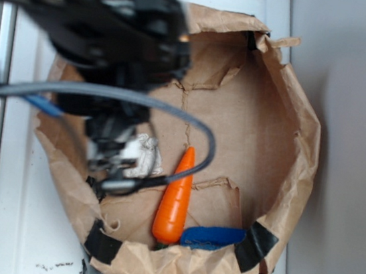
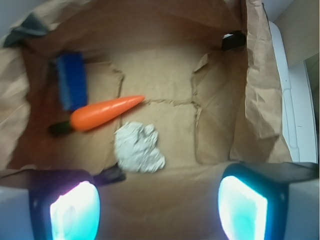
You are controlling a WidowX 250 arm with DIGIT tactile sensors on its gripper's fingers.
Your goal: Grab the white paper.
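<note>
Below the wide-open, empty claw point(image 2: 159, 210), a brown bag point(image 2: 260, 100) is lining the floor; the paper point(image 2: 138, 148) is lying just ahead, between its fingers, carrot point(image 2: 102, 113) beyond, arm blurring the exterior view.

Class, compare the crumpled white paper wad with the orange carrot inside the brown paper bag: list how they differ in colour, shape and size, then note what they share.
The crumpled white paper wad is off-white and wrinkled; the smooth orange carrot is bright orange. The paper wad is lumpy and roundish; the carrot is long and tapers to a point. The paper wad is shorter than the carrot. Both lie on the floor of the brown paper bag, side by side.
</note>
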